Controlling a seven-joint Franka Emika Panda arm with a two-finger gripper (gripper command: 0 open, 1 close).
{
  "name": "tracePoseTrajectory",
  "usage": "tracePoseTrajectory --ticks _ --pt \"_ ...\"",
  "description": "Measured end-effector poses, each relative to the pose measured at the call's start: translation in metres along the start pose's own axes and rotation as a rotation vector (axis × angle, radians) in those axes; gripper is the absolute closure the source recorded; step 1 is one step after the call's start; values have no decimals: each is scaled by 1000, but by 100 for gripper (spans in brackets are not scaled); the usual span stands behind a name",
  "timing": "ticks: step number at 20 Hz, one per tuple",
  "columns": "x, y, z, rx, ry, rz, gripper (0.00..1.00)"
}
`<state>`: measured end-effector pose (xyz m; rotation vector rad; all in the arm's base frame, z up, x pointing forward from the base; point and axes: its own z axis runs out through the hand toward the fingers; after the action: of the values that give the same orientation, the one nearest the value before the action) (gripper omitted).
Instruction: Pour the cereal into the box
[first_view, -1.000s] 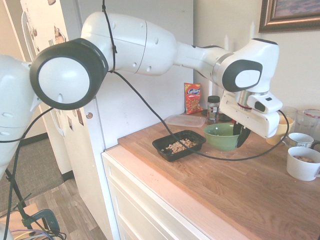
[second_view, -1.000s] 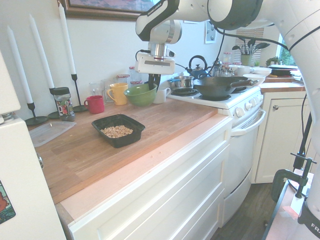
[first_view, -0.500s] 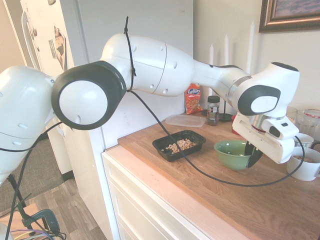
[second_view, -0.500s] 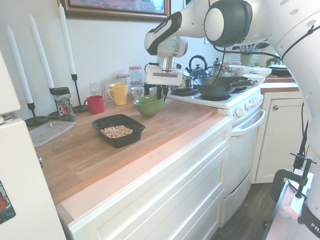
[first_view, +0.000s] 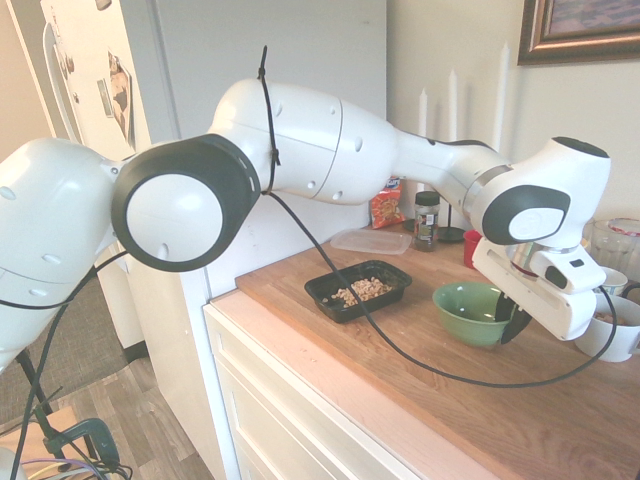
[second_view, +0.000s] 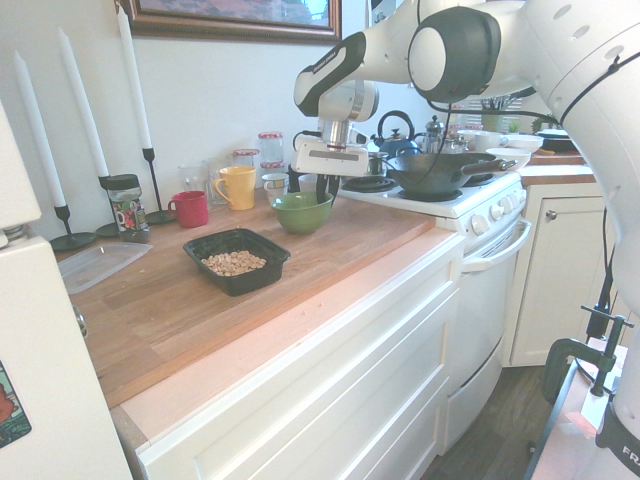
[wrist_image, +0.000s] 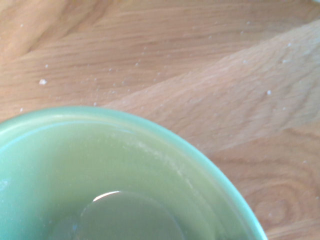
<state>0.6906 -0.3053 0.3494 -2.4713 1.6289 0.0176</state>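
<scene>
Cereal (second_view: 234, 263), a small heap of tan rings, lies in the shallow black plastic tray (second_view: 262, 273) on your wooden counter (second_view: 190, 310). Right of the tray, well apart, the gripper (second_view: 325, 187) pinches the far rim of a round green bowl (second_view: 301, 213), which shows empty.

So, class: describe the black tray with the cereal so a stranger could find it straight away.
Start at the long wooden countertop beside the white stove. Near its middle sits the box, between the green bowl and a clear flat container. It alone is black, shallow, rectangular, and holds cereal.
</scene>
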Motion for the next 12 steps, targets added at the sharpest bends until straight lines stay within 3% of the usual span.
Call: tracePoseTrajectory --ticks 12 --pt "-21 -18 -66 -58 214 -39 0"
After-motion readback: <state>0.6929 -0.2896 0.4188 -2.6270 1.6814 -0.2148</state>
